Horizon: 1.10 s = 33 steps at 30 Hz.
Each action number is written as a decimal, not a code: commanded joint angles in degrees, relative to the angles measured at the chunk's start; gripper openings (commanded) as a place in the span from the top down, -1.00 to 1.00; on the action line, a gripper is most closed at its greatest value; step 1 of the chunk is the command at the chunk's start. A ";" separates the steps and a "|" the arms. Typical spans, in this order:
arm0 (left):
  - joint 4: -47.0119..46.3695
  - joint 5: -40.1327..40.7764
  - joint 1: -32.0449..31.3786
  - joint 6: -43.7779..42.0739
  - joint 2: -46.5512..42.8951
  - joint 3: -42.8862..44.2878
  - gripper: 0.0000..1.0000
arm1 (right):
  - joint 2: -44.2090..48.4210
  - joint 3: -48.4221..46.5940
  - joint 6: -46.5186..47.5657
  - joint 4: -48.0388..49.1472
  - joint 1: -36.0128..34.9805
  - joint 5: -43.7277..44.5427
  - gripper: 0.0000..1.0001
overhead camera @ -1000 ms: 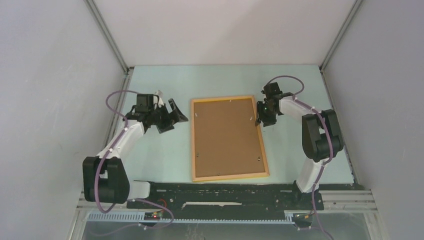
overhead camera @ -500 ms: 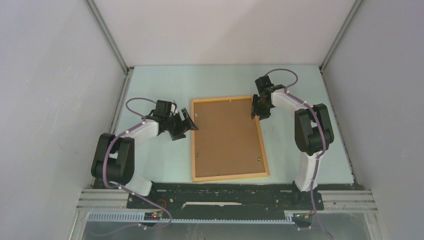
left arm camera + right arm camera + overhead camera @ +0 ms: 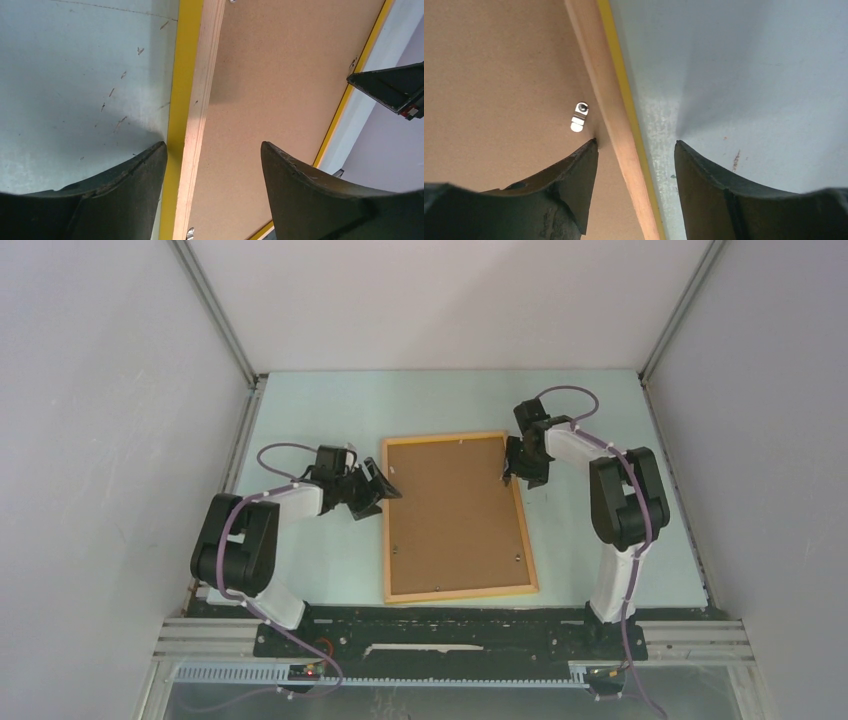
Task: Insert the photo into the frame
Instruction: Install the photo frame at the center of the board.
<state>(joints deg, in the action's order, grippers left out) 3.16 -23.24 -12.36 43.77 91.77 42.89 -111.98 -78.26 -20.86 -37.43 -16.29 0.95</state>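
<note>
Left gripper (image 3: 212,147): jaws wide apart, nothing held. The frame (image 3: 197,100) lies flat on the table (image 3: 320,410), back up. Its left rim runs lengthwise through the gap, close to the finger on the table side. The other finger stands over the backing board (image 3: 450,515). Whether either finger touches what lies under it cannot be told.

Right gripper (image 3: 636,142): jaws parted, nothing held. The frame's right rim passes between them, just beside the finger on the board side. The other finger is over bare table, clear of the rim. A small metal clip (image 3: 580,116) sits on the board just ahead of the board-side fingertip.

Both grippers straddle opposite long rims, at the frame's far half.
</note>
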 commanded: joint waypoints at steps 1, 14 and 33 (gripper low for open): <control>-4.93 -0.28 -0.38 0.33 -0.60 -2.71 -0.55 | -1.13 -3.26 -1.58 1.11 -1.20 -0.33 -0.33; -7.03 0.92 -0.78 0.00 -1.41 -3.96 -0.60 | -6.10 -9.03 -3.86 -4.21 -4.38 7.19 -0.23; -7.55 1.10 -0.83 -0.09 -1.67 -4.32 -0.61 | -4.96 -7.32 -0.42 -1.80 -3.48 6.36 1.00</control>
<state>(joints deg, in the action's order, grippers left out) -3.51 -23.09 -12.75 44.05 91.39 40.05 -116.57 -85.80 -19.53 -41.32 -19.86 8.03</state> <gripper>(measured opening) 0.801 0.036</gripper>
